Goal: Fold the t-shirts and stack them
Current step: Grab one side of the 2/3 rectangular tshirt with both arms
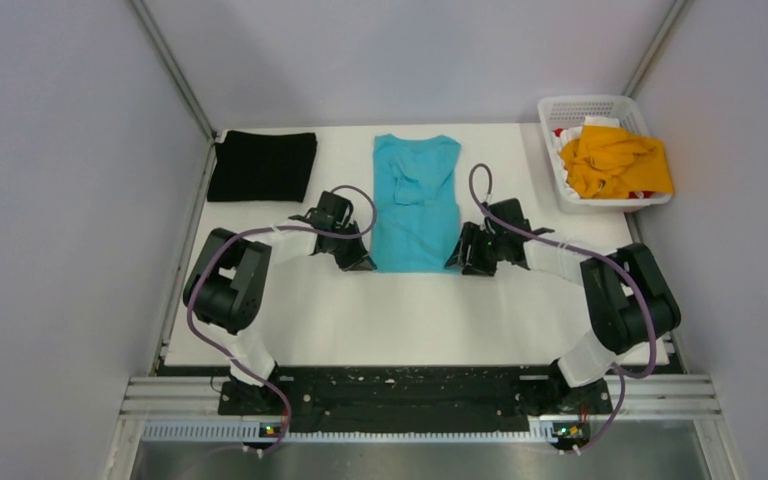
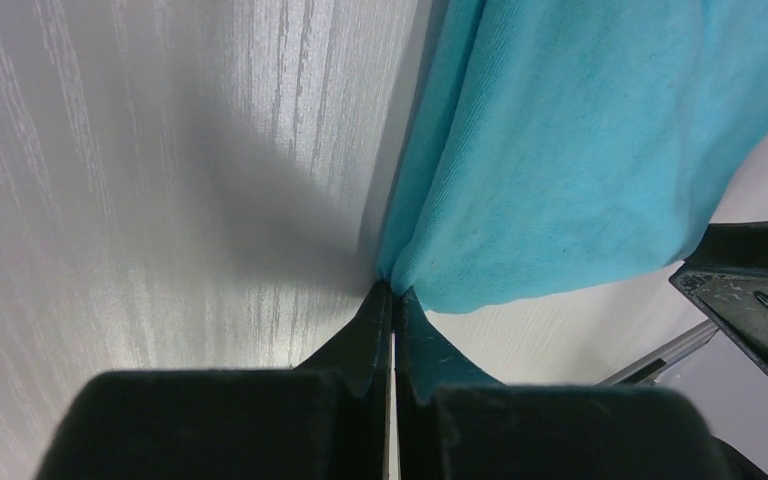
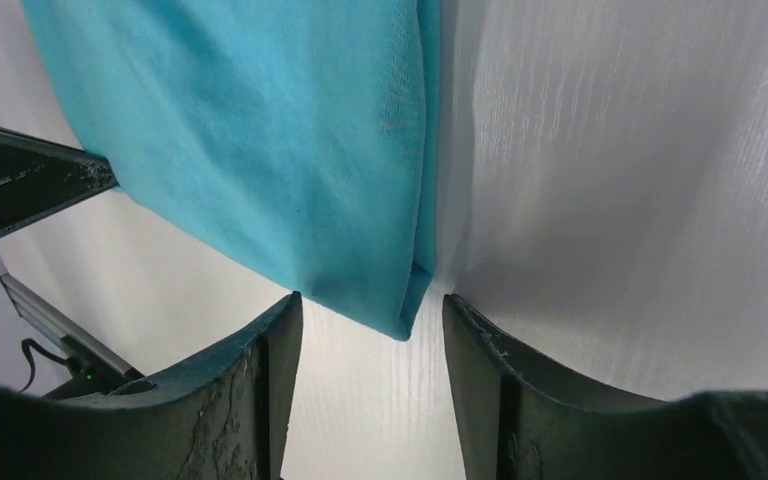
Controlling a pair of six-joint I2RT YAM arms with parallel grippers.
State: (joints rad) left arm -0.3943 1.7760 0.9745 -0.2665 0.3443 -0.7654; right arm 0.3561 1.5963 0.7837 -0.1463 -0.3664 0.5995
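Observation:
The turquoise-blue t-shirt (image 1: pixel 415 205) lies on the table as a narrow lengthwise strip, with its sleeves folded in. My left gripper (image 1: pixel 360 262) is at its near left corner. In the left wrist view the jaws (image 2: pixel 392 292) are shut, pinching the tip of that corner of the cloth (image 2: pixel 560 150). My right gripper (image 1: pixel 460 262) is at the near right corner. It is open (image 3: pixel 371 297), and the corner of the cloth (image 3: pixel 290 150) lies between its fingers. The black t-shirt (image 1: pixel 262 165) lies folded at the back left. The orange-yellow t-shirt (image 1: pixel 615 160) is crumpled in the basket.
The white lattice basket (image 1: pixel 580 105) stands at the back right corner, with some white and red cloth under the orange shirt. Grey walls close in the table on the left, back and right. Bare white tabletop (image 1: pixel 410 320) lies between the shirt and the arm bases.

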